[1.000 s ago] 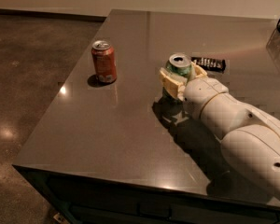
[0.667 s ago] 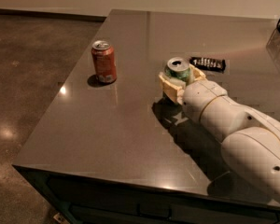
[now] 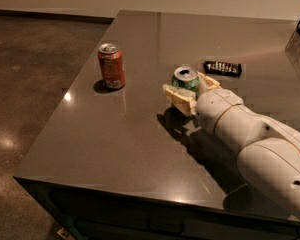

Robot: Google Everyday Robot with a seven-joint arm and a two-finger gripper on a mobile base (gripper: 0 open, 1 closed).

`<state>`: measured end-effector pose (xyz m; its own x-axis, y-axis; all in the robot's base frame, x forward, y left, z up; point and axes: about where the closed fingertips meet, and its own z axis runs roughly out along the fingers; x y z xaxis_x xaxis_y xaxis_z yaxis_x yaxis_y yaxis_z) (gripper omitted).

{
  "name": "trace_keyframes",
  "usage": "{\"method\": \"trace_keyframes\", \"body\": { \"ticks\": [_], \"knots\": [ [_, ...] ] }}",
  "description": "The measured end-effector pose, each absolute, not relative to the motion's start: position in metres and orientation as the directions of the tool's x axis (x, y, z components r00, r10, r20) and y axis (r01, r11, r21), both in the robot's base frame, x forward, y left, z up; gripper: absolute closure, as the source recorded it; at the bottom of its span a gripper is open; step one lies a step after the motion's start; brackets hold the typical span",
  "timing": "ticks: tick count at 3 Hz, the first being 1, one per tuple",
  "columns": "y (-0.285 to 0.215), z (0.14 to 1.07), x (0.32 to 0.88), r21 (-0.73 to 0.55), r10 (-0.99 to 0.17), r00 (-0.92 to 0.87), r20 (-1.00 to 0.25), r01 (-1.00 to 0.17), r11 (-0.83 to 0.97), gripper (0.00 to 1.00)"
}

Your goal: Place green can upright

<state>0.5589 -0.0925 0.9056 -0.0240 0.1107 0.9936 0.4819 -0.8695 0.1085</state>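
Camera view: over the surface (image 3: pixel 115 134), the gripper (image 3: pixel 188 88) is open around the green can (image 3: pixel 185 77), whose silver top faces upward.

Office-like or lab space: concrete floor (image 3: pixel 30 84), dark counter (image 3: pixel 115 144), end effector (image 3: pixel 190 90) releasing green can (image 3: pixel 185 78) on it

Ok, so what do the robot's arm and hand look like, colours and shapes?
The arm is glossy white, built of fat rounded segments with a thin tan ring at one joint. The hand, at the green can on the table, has two blocky cream-yellow fingers. No cables or markings show.
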Motion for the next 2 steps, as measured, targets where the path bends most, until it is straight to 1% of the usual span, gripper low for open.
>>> {"method": "trace_keyframes", "body": {
  "ticks": [1, 2],
  "knots": [
    [-0.0912, 0.9063, 0.5589, 0.109, 0.111, -0.025, 0.993, 0.483, -0.869, 0.00],
    [-0.0912, 0.9063, 0.5589, 0.109, 0.111, -0.025, 0.993, 0.483, -0.868, 0.00]
  ]
}}
